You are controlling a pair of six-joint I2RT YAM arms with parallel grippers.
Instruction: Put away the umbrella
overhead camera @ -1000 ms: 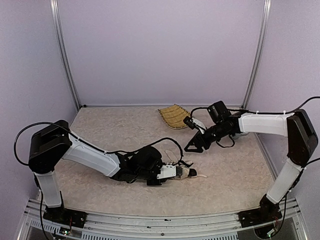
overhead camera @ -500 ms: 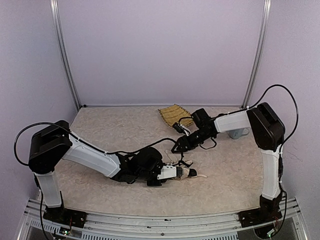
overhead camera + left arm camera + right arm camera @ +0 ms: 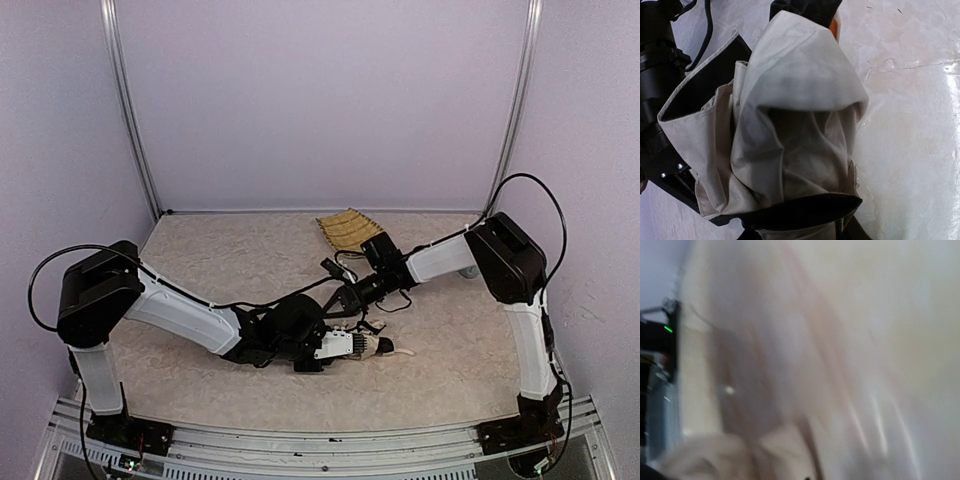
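— Progress on stowing the cream-beige fabric umbrella [image 3: 381, 347] with the black ribs?

— Early days, by the look of it. Not put away yet: lying crumpled near the middle of the mottled beige counter [image 3: 220, 262], well apart from the woven straw-yellow basket tray [image 3: 346, 231] at the back.

— Folded, at least?

— Collapsed and bunched, judging by the left wrist view: nothing there but creased folds of the umbrella [image 3: 795, 125] and dark lining. Not rolled tight or strapped, as far as can be told.

— And the left gripper [image 3: 362, 346]?

— Clamped on the bundle, part-way closed around the cloth. Stretched long and low from the left base, forearm close over the counter, pointing right.

— And the right gripper [image 3: 343, 302]?

— Clenched fully. Impossible to say on what, if anything; right wrist view too smeared to read. Reaching in from the right, elbow high, wrist dipped down-left, tip just behind the bundle.

— Left to do?

— Probably tidying the folds, securing them, then carrying the lot to its place. Only a guess.
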